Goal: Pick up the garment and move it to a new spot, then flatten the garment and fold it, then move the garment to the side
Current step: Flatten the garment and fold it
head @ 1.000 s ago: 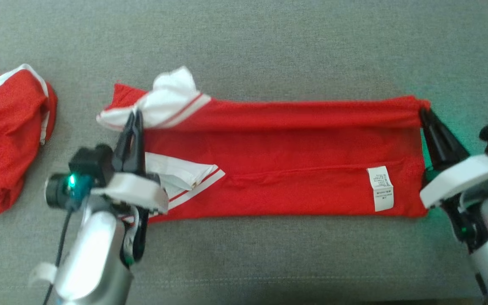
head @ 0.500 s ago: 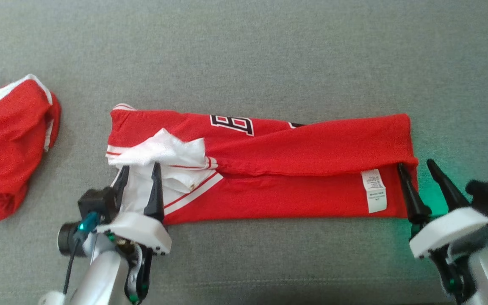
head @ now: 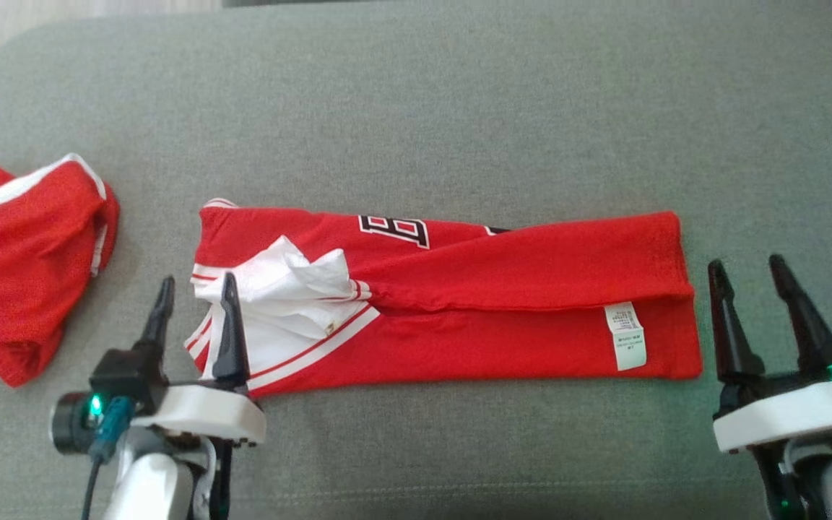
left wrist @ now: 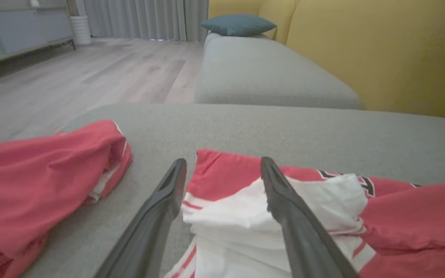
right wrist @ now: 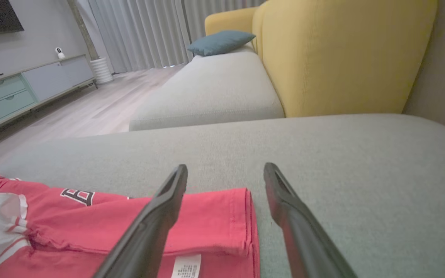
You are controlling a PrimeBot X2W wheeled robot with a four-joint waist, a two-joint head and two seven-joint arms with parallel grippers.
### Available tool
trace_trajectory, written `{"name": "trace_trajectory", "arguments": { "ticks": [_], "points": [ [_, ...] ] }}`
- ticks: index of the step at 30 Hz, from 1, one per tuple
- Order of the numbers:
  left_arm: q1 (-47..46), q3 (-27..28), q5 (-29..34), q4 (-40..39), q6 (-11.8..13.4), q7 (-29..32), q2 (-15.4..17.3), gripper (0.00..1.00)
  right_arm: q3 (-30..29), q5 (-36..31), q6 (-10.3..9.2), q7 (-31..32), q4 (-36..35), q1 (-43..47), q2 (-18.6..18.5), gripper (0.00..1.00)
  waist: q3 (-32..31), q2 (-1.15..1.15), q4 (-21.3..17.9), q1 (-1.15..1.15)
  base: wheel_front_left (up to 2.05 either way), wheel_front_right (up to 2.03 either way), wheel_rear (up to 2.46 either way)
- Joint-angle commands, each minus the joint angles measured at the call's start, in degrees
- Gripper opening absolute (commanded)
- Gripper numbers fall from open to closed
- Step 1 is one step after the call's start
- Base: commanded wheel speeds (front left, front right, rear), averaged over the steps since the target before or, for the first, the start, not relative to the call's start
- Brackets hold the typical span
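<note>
Red garment (head: pixel 503 289) lies folded in a long band across mid grey sofa seat (head: pixel 416 108), white sleeve (head: pixel 293 282) bunched at its L end, care label (head: pixel 625 336) near R end. L gripper (head: pixel 197 278) jaws wide apart, nothing held, fingers straddling the sleeve-end edge; R gripper (head: pixel 745 261) likewise spread & empty, just beside the band's R end, not touching. Separate red bundle (head: pixel 26 245) heaped well off to the L.
</note>
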Motion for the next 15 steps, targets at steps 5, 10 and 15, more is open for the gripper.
{"name": "trace_trajectory", "arguments": {
  "ticks": [5, 10, 15],
  "points": [
    [0.0, 2.1, 1.8, -6.7, 1.3, 0.0, 2.4, 1.0, 0.3, -2.6, 0.37, 2.5, -6.2, 0.3, 0.7, 1.0, -2.7, 0.0, -0.3, 0.0, 0.0, 0.0, 0.0],
    [1.3, 1.8, 2.4, -9.9, 2.0, 1.8, 3.2, 1.0, 0.4, -3.0, 0.37, 3.7, -7.5, 1.3, 1.3, 1.0, -3.7, 0.0, -0.3, 0.0, 0.0, 0.0, 0.0],
    [2.1, 1.6, 2.6, -11.0, 2.2, 2.6, 3.7, 1.0, 0.2, -3.0, 0.37, 4.2, -7.7, 1.9, 1.7, 1.0, -3.9, 0.0, -0.3, 0.0, 0.0, 0.0, 0.0]
  ]
}}
